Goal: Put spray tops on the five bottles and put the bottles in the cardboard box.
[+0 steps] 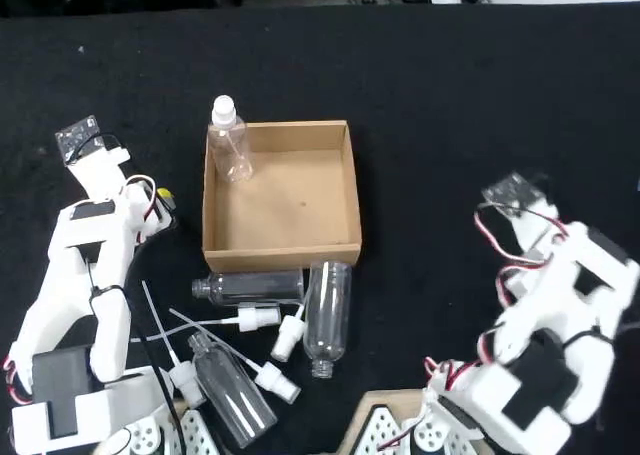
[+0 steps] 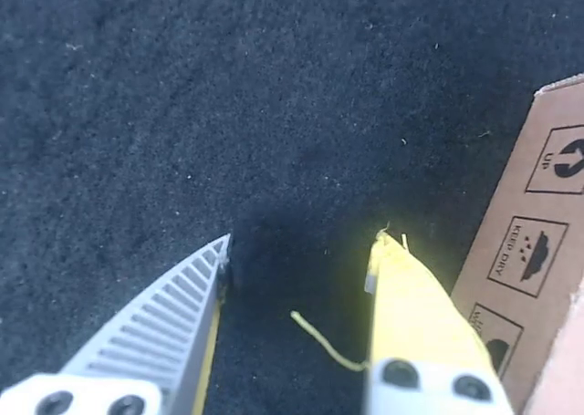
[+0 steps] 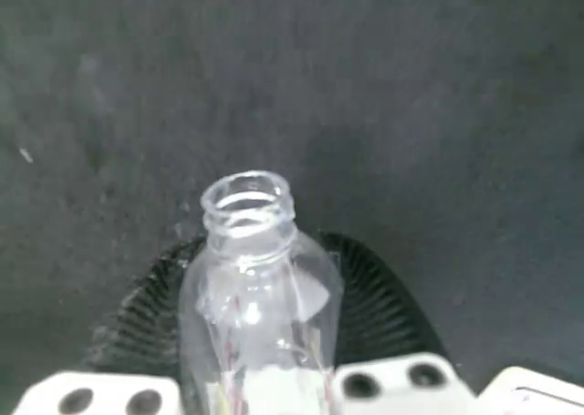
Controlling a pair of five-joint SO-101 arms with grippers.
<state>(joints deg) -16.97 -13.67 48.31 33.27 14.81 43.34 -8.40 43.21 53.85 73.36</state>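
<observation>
Uncapped bottle (image 3: 248,287) sitting gripped in right end effector (image 3: 265,246); left end effector (image 2: 301,251) hanging open, empty. Likely capping step; left needing spray top (image 1: 258,318) next.

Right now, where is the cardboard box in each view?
High view: cardboard box mid-table, open top.
Left wrist view: its printed wall, beside the open left tool.
Right wrist view: an uncapped bottle over black cloth instead.
Shared landmark: that black cloth.
</observation>
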